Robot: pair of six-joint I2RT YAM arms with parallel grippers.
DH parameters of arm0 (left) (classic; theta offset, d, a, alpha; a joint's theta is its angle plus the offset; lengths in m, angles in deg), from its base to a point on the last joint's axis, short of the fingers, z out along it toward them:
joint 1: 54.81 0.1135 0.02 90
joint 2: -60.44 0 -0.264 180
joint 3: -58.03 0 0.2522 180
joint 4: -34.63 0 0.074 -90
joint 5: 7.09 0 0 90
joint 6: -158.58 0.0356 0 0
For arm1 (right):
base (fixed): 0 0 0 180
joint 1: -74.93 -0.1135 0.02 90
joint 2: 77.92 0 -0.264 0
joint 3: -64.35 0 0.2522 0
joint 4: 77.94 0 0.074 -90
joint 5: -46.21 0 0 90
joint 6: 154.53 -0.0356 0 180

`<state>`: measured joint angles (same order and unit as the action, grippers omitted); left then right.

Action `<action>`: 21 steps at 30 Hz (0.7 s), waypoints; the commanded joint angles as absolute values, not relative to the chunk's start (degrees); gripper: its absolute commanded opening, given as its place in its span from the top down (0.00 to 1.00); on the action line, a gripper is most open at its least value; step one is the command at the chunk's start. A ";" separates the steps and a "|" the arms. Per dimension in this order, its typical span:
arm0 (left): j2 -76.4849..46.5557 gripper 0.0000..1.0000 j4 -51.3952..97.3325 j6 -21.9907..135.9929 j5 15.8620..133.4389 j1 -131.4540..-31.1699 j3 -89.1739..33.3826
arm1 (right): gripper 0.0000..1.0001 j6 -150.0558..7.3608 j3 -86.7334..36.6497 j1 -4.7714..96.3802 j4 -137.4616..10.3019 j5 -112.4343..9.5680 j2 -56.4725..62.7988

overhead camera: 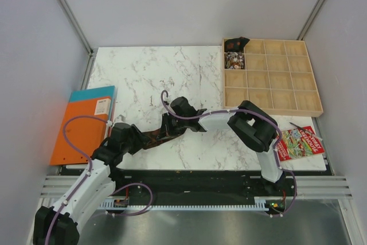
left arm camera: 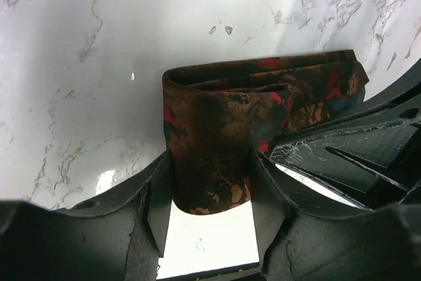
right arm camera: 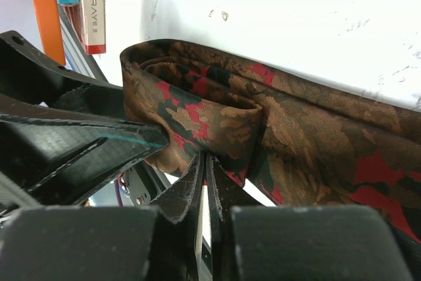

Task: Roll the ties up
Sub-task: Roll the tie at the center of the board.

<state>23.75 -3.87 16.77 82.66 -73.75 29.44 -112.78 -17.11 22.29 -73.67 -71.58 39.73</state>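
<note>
- The white marble table fills the middle of the top view, with your two arms reaching in from its near edge.
- A wooden tray of square compartments sits at the far right corner.
- An orange folder lies at the left edge.
- A red illustrated booklet lies at the near right.
- The dark brown tie, patterned in red and tan, lies near the table's front centre. It is folded over itself into a loose flat loop between your two tools.
- Your left tool is partly closed around the folded end, and the fabric fills the gap and touches both fingers.
- Your right tool is almost fully closed, its tips pinching a layer at the fold.
</note>
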 commanded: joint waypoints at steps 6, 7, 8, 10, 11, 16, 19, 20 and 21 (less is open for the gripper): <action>23.09 0.58 3.99 16.20 80.45 -76.08 33.99 | 0.90 -111.73 -18.05 22.37 -71.12 -68.66 43.37; 23.26 0.59 3.90 16.20 80.80 -76.26 33.56 | 0.90 -111.82 -18.05 22.37 -71.03 -68.67 43.46; 23.35 0.61 3.55 16.20 80.72 -76.34 33.12 | 0.90 -111.91 -18.22 22.37 -71.03 -68.84 43.55; 22.83 0.66 2.24 16.11 80.80 -76.35 30.93 | 0.90 -111.99 -18.31 22.29 -71.03 -68.75 43.55; 22.48 0.68 1.54 16.20 80.89 -76.35 29.96 | 0.90 -112.08 -18.49 22.37 -70.94 -68.84 43.46; 18.97 0.77 -2.95 17.08 79.84 -76.87 22.32 | 0.90 -111.99 -19.37 22.37 -70.42 -68.75 42.93; 15.55 0.79 -5.40 17.25 79.13 -77.66 17.93 | 0.90 -111.99 -19.90 22.37 -70.07 -68.75 42.67; 14.49 0.79 -5.76 17.25 78.96 -77.93 16.86 | 0.89 -112.08 -20.24 22.37 -69.89 -68.75 42.49; 13.17 0.79 -6.20 17.86 78.52 -78.01 15.81 | 0.90 -112.08 -20.42 22.37 -69.80 -68.84 42.41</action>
